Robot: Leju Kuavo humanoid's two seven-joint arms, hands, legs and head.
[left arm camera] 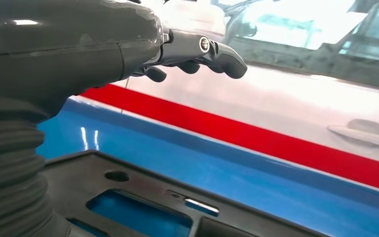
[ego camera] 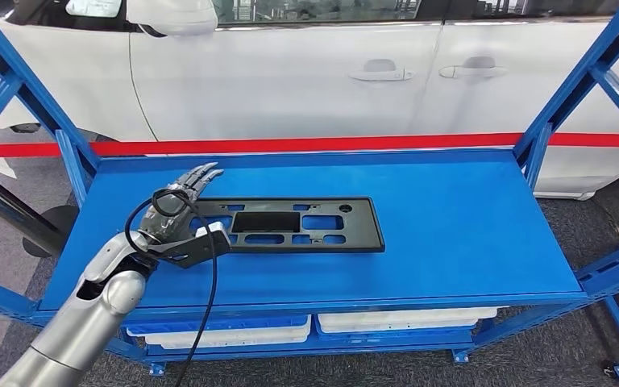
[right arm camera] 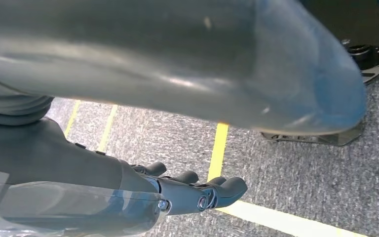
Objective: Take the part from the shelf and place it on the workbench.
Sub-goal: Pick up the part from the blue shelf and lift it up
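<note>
The part (ego camera: 322,239) is a flat black plastic panel with several cut-outs, lying on the blue shelf (ego camera: 459,226) left of centre. My left hand (ego camera: 179,203) hovers over the panel's left end with its fingers stretched out and apart, holding nothing. In the left wrist view the fingers (left arm camera: 202,52) sit clear above the part (left arm camera: 128,192), with blue shelf (left arm camera: 237,173) beyond it. My right hand (right arm camera: 192,192) hangs low over grey carpet with its fingers loosely extended and nothing in them.
Blue uprights (ego camera: 568,89) frame the shelf on both sides. A white car (ego camera: 306,72) with a red stripe (ego camera: 330,143) stands close behind. White bins (ego camera: 403,320) sit on the lower level. A black cable (ego camera: 209,298) loops off my left wrist.
</note>
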